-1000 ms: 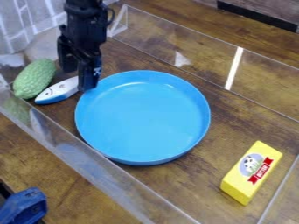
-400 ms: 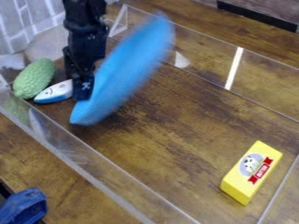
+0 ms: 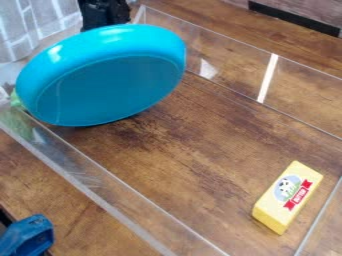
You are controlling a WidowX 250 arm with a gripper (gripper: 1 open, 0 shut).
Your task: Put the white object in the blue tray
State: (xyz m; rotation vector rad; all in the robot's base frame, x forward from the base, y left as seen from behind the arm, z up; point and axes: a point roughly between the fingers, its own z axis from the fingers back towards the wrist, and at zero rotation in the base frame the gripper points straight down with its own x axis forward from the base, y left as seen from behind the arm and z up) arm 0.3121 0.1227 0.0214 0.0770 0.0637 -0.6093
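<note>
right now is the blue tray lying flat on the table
No, the blue tray is tipped up on edge, its underside facing the camera.

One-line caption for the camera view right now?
Blue tray tipped on edge, underside facing camera, hiding the claw; yellow block lies apart.

no words, numbers or brand names can be read anywhere except the word "BUTTER". the yellow block (image 3: 287, 197) at the lower right of the frame carries a white oval label with a small cartoon-like face, with a red ribbon beside it lettered "BUTTER".
</note>
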